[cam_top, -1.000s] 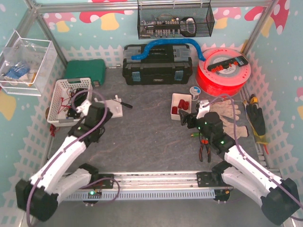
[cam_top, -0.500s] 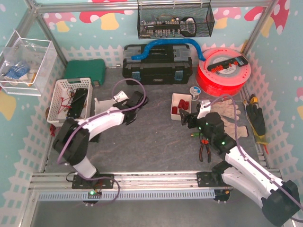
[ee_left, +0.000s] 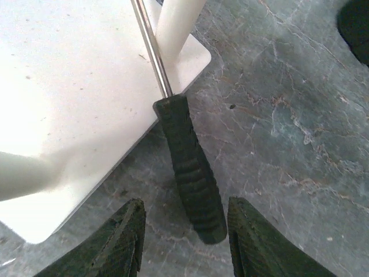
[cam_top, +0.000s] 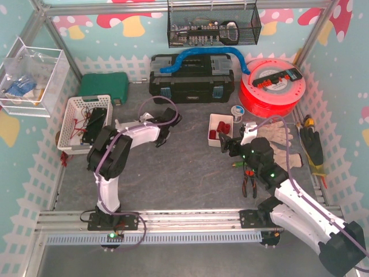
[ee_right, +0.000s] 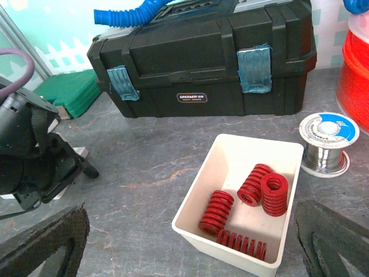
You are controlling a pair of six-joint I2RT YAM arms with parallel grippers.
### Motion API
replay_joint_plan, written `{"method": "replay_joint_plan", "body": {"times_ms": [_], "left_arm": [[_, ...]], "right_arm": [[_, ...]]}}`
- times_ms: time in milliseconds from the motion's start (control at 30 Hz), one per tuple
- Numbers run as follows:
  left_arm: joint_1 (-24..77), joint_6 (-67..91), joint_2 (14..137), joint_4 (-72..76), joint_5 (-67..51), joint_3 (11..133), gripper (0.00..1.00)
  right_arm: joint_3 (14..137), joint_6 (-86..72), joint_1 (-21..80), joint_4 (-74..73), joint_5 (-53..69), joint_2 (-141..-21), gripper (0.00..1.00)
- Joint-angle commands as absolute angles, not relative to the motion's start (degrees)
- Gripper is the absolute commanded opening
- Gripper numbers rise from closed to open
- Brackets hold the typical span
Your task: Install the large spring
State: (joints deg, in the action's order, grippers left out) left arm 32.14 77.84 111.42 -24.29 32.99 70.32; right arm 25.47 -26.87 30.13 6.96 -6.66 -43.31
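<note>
Red large spring is seen in the tray just ahead of the right claw, held apart; stubby springs beside it could be grabbed instead.

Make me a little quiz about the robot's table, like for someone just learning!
1. True or false: the large spring lies inside the white tray.
2. Pick one. The right hand is: A) open, holding nothing; B) shut on a spring; C) shut on the tray's rim.
3. Which tool's black handle lies between the open fingers of the left hand?

Key: 1. True. 2. A. 3. The screwdriver.
</note>
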Motion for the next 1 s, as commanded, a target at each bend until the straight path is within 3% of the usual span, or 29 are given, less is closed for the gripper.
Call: {"method": "replay_joint_plan", "body": {"times_ms": [0, 333, 633, 967], "left_arm": [[30.8, 78.3, 114.3, -23.7, 32.3, 73.3, 0.43], [29.0, 75.9, 117.6, -22.2, 32.3, 75.0, 0.39], [28.9, 76.8, 116.1, -22.1, 31.6, 73.0, 0.21], [30.0, 77.9, 105.8, -22.1, 33.7, 68.0, 0.09]], "right_arm": [[24.9, -27.3, 30.6, 7.8, -7.7, -42.6, 0.96], [24.9, -27.2, 30.6, 7.8, -8.1, -42.6, 0.96], [24.8, -27.2, 30.6, 7.8, -8.0, -42.8, 0.96], [24.6, -27.3, 30.6, 8.1, -8.2, -43.2, 0.96]]}}
